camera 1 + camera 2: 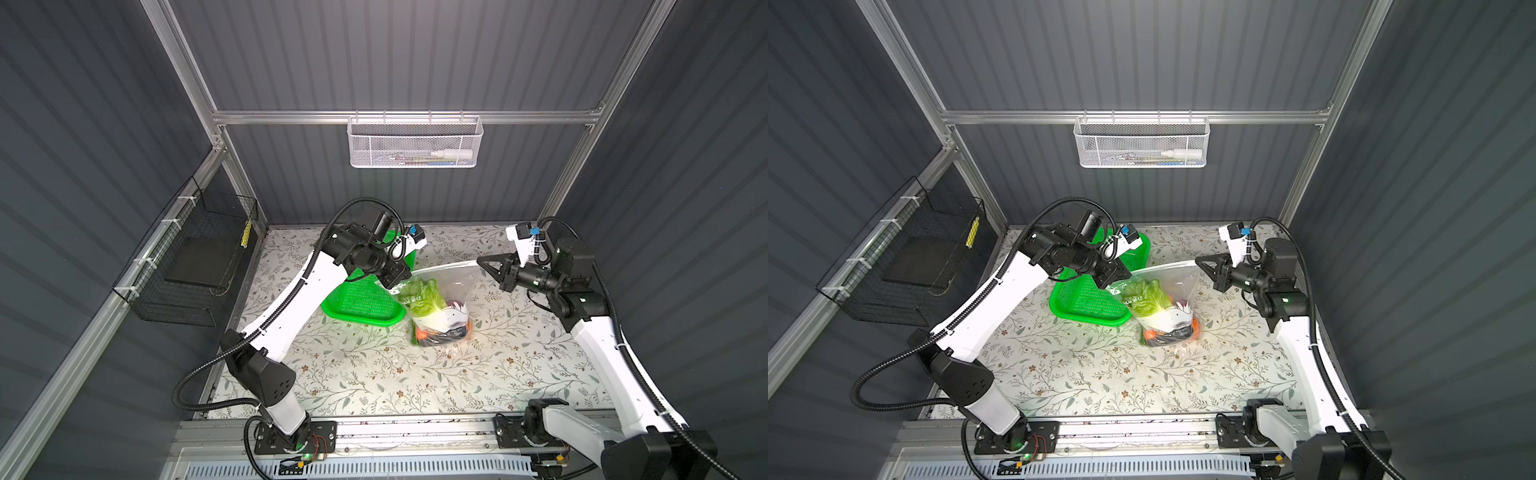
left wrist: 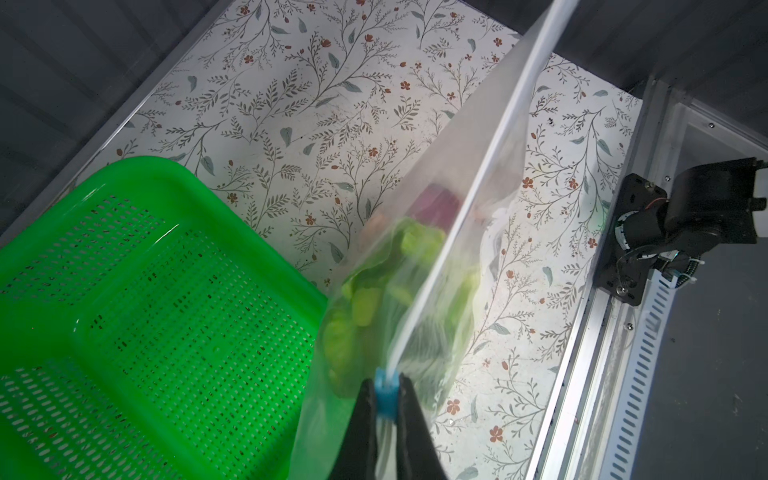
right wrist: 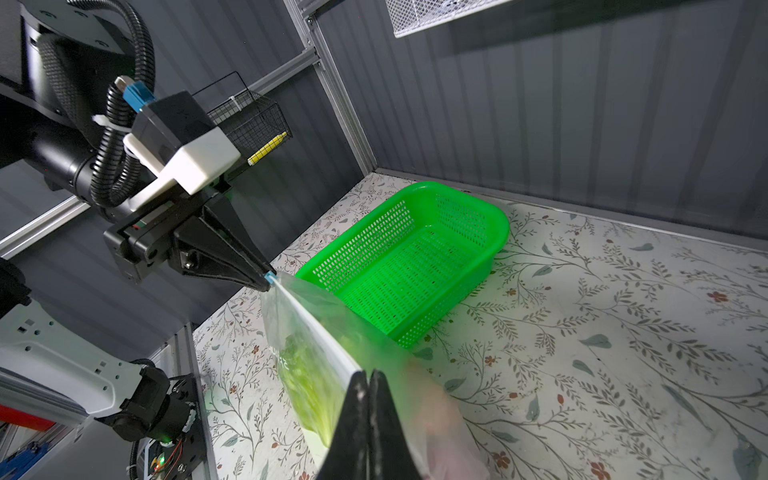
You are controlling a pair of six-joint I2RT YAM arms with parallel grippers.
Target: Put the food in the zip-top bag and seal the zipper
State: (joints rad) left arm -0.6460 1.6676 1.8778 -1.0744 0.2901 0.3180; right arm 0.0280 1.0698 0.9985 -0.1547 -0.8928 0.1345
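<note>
- Left wrist view: your left gripper (image 2: 388, 388) is pinching the light-blue slider tab (image 2: 384, 401) at one end of the zipper (image 2: 478, 183).
- Your right gripper (image 3: 368, 376) has its fingers pressed together on the opposite end of that mouth edge, so the strip is pulled taut between the two arms.
- The zip-top bag (image 1: 440, 299) hangs from that edge. Its bottom rests on the bench (image 1: 374, 374) around the middle, just beside the green basket (image 1: 361, 297), which sits nearer the back edge.
- The food is inside: cabbage (image 1: 419, 299) uppermost, with orange and dark pieces bunched at the bottom. The basket looks empty.
- Step, as I judge it: sealing. The strip reads as one flat line in both wrist views, so it is probably zipped, but you can't confirm the last bit under the slider.
- Next: keep the right pinch as the anchor and make sure the slider is run fully home. Then lower the mouth edge to the bench before you let go.
- Risk: too much tension could pull the film out of a pinch.
</note>
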